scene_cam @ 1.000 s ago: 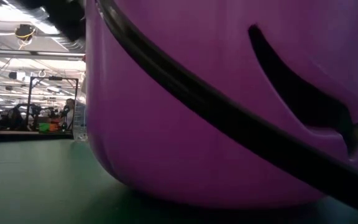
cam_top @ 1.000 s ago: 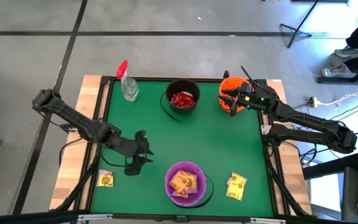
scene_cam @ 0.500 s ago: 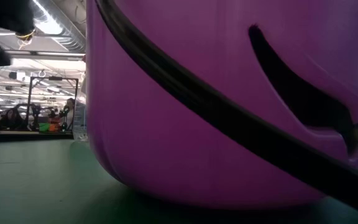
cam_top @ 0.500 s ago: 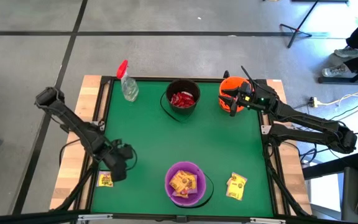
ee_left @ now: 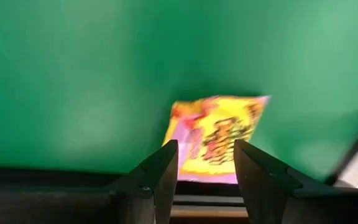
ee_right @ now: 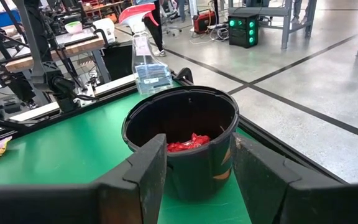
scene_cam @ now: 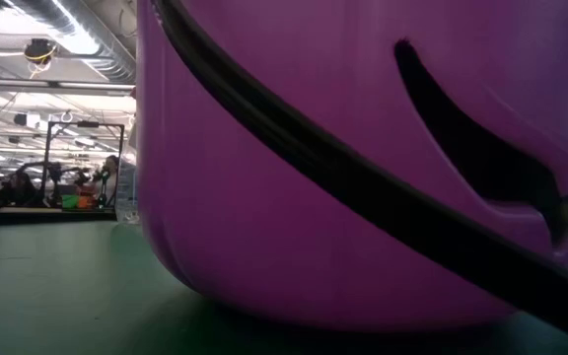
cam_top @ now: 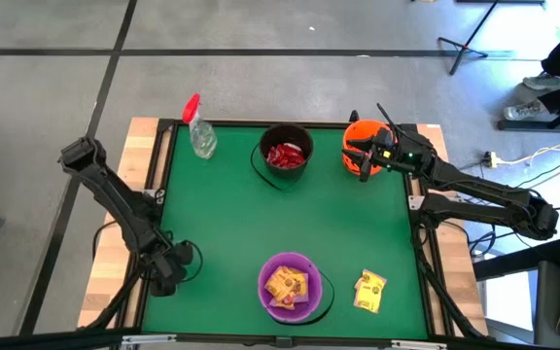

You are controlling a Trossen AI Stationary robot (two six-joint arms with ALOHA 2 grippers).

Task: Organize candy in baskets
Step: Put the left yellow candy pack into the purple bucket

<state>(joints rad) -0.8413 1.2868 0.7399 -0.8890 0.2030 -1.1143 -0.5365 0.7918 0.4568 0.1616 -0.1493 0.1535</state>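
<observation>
My left gripper is at the table's near left corner. It points down, open, over a yellow candy packet that lies flat on the green mat. Its fingers straddle the packet's near end. In the high view the gripper hides this packet. The purple basket at the near middle holds yellow candy. The black basket at the far middle holds red candy. Another yellow packet lies right of the purple basket. My right gripper waits open beside the orange basket at the far right.
A clear spray bottle with a red trigger stands at the far left of the mat. The purple basket's wall fills the low view. Bare green mat spreads across the middle. A raised black frame runs along the table's edges.
My left gripper has swung from the mat's middle left toward the near left corner. It has gone down and tipped from slanting to pointing down, and now stands over the yellow packet. The packet has not moved.
</observation>
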